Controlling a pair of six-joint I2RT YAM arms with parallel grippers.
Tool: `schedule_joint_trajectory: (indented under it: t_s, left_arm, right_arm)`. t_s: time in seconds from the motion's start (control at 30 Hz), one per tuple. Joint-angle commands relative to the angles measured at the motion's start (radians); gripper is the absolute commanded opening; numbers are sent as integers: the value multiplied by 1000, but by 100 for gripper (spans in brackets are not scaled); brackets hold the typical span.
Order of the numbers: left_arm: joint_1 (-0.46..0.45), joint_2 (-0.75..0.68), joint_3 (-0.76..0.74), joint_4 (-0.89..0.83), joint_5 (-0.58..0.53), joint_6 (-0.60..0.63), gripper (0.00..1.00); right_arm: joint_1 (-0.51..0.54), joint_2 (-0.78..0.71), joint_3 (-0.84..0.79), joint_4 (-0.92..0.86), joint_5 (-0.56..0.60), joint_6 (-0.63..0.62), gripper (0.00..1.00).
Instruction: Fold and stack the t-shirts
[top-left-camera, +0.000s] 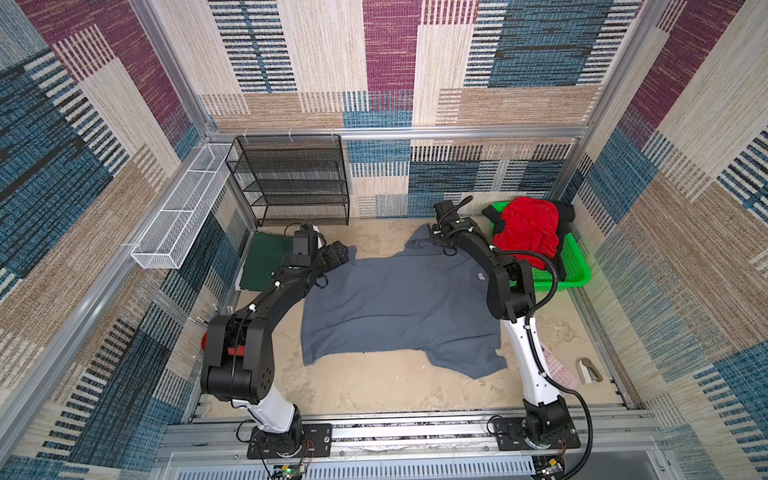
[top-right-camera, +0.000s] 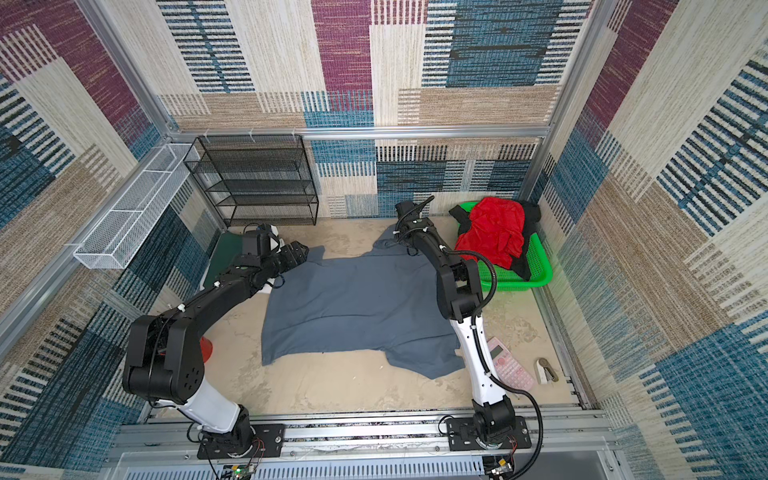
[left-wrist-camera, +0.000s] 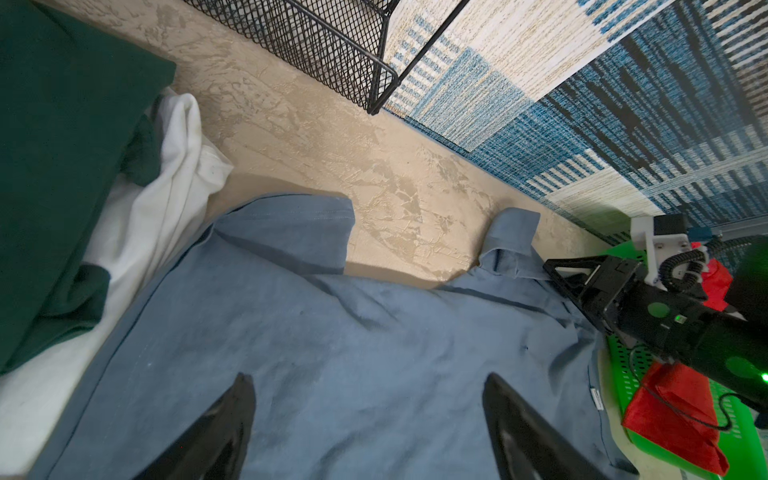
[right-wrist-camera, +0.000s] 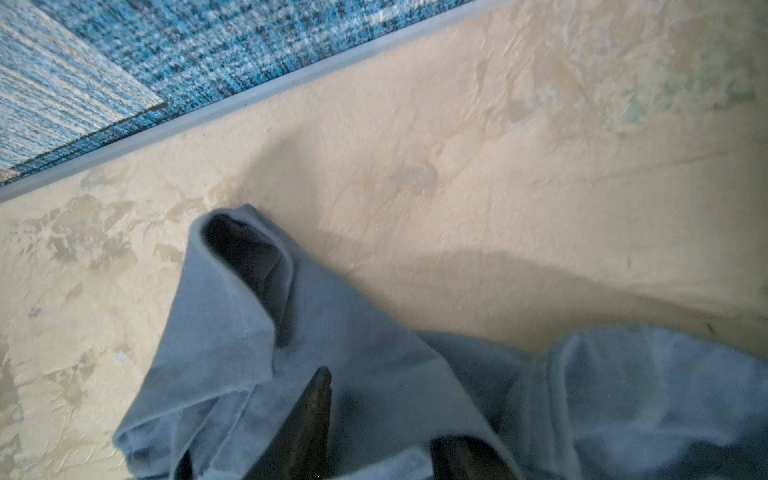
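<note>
So the grey shirt (top-left-camera: 399, 307) lies spread flat in the middle, the right gripper (right-wrist-camera: 380, 411) pinching its far sleeve, probably to fold it in, while the left gripper (left-wrist-camera: 370, 378) hangs wide apart, empty, over the far left hem corner.

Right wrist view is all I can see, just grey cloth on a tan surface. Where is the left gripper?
Observer: The left gripper is open, its fingers spread over the grey t-shirt at its far left hem corner.
Operator: Is anything folded yet?
Observer: Yes. A folded dark green t-shirt lies on a white t-shirt, just left of the grey one.
Operator: What is still waiting?
Observer: A red t-shirt and a black t-shirt lie crumpled in the green basket at the far right.
</note>
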Motion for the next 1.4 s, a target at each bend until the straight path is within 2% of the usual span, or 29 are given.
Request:
schedule_joint_trajectory:
  t_s: [0.0,0.1,0.2,0.3,0.37,0.43,0.47,0.6,0.77,1.13,1.23,1.37]
  left_arm:
    - [0,1,-7,33,14,20,87]
    - [0,0,-10,45,21,17,87]
    - [0,4,-11,54,28,12,87]
    - [0,9,-8,52,36,13,87]
    - [0,7,-10,56,42,17,82]
    - [0,10,-15,70,45,21,80]
    - [2,13,-16,76,43,20,80]
    - [3,30,6,64,56,26,79]
    - [5,32,4,66,63,25,78]
    - [3,3,-7,74,59,27,75]
    - [3,41,38,43,67,37,75]
    - [5,120,141,-45,54,76,75]
  right_arm:
    - [-3,16,20,-7,17,19,43]
    - [-4,18,21,-1,13,26,44]
    - [-6,21,25,11,9,29,36]
    - [-9,36,48,9,12,34,25]
    - [-10,46,69,4,20,33,18]
    - [-10,53,87,16,35,17,1]
    - [-12,57,94,20,43,6,0]
    - [-21,48,134,-4,90,-1,0]
    - [-37,-34,86,9,100,0,0]
    - [-37,-256,-204,134,28,18,0]
    - [-37,-304,-270,145,11,20,0]
    - [-37,-419,-477,249,-30,31,0]
